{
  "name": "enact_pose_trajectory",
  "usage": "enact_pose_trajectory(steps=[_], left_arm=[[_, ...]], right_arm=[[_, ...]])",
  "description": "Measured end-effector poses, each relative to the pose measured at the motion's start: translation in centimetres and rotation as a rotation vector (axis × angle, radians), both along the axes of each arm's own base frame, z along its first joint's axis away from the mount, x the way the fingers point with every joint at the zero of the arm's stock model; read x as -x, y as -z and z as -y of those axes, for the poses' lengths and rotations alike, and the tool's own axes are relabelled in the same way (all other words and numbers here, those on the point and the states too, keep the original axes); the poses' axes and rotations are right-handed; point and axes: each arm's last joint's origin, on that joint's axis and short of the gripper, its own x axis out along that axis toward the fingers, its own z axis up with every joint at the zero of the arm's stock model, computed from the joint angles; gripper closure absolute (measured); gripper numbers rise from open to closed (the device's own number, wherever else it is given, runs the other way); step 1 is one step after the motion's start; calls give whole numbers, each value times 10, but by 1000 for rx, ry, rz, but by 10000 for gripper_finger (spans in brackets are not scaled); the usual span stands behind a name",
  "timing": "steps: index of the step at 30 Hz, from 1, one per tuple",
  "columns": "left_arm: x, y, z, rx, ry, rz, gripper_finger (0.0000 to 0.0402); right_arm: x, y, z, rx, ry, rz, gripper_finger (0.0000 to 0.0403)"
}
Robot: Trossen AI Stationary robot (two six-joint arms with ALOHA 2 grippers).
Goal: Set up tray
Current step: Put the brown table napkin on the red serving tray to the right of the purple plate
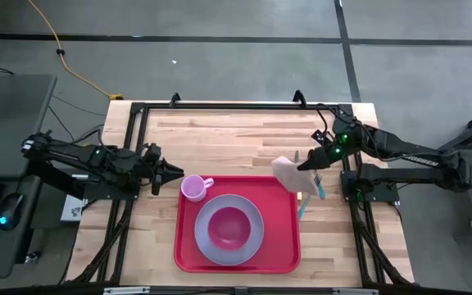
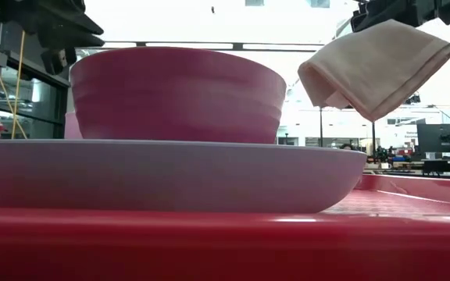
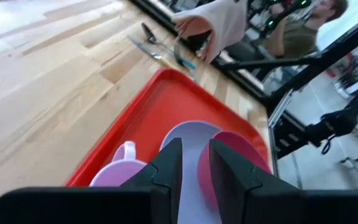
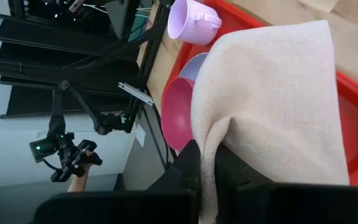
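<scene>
The bench [image 1: 244,135] is a pale butcher-block wood top inside a black metal frame, standing on a grey concrete floor [image 1: 220,57] marked with dark lines. A yellow cable [image 1: 64,53] runs across the floor beyond the far left corner of the bench. In the low view the room behind the bench is bright, with windows and monitors.

The tray [image 1: 289,209] lies flat on the near half of the bench, roughly centred between the arms. It is red plastic, rectangular, with rounded corners and a low raised rim. The far half of the bench beyond the tray is bare wood, and strips of bare wood flank the tray on both sides.

On the tray sits a round lavender plate [image 1: 252,211] with a smooth pink bowl [image 1: 229,229] centred on it. A lilac cup [image 1: 193,188] with a handle stands at the far left corner of the tray.

The right gripper [image 1: 306,166] is above the far right corner of the tray, clenched on a tan napkin [image 1: 287,172]. The napkin is soft woven cloth, folded, and hangs clear of the tray surface. Cutlery [image 1: 318,184] with a teal handle lies on the wood just beside the right edge of the tray.

The left gripper [image 1: 177,174] is just left of the cup, beside the far left corner of the tray. Its fingers [image 3: 166,168] stand slightly apart with nothing between them.
</scene>
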Motion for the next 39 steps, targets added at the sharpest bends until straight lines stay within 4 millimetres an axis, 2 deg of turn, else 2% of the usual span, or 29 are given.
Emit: enact_pose_trajectory(steps=[3,8,14,21,39], left_arm=[[2,6,-1,-1,2,10,291],[5,10,-1,3,1,21,291],[7,11,-2,8,-1,12,291],[7,13,-2,27,-10,-9,291],[7,13,-2,30,-12,-12,291]], right_arm=[[0,2,2,12,4,4,403],[-4,28,3,-46,32,15,403],[-10,50,4,-160,54,147,403],[-12,74,-13,-274,52,126,403],[-12,71,-78,-373,81,127,403]])
